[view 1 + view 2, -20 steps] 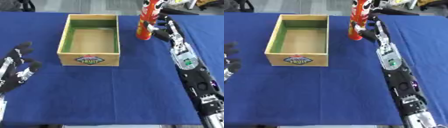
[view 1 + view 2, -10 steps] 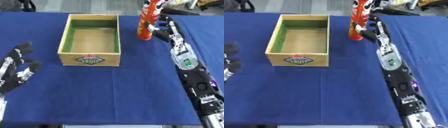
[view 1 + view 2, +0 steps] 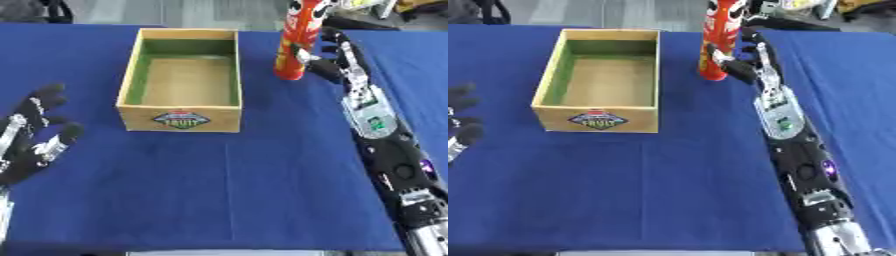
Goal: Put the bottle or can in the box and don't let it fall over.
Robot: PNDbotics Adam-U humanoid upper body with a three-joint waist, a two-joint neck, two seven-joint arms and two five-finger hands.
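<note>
Here the tall red can (image 3: 294,42) is seen standing upright on the blue tabletop (image 3: 262,175), in the upper right of the frame, just to the right of the wooden box (image 3: 182,80) and apart from it. Its long axis is vertical, and its top is cut off by the upper edge of the frame. The right robot hand (image 3: 337,57) is placed immediately to the right of the can, at the level of its lower half, with the fingers curved toward it; whether the can is actually enclosed or only touched cannot be told, since the contact side is hidden by the hand itself.

The left robot hand (image 3: 33,140) is shown at the lower left of the frame, fingers spread and relaxed, holding nothing, well apart from both the box and the can. The right robot hand is therefore by far the nearer one.

The box lies to the left of the can, its open top facing up and its interior bare. It is judged that the coming move turns on a short sideways carry to the left, over the near wall of the box, with the vertical axis of the can kept as it is, since so tall and narrow a can would be tipped easily.
</note>
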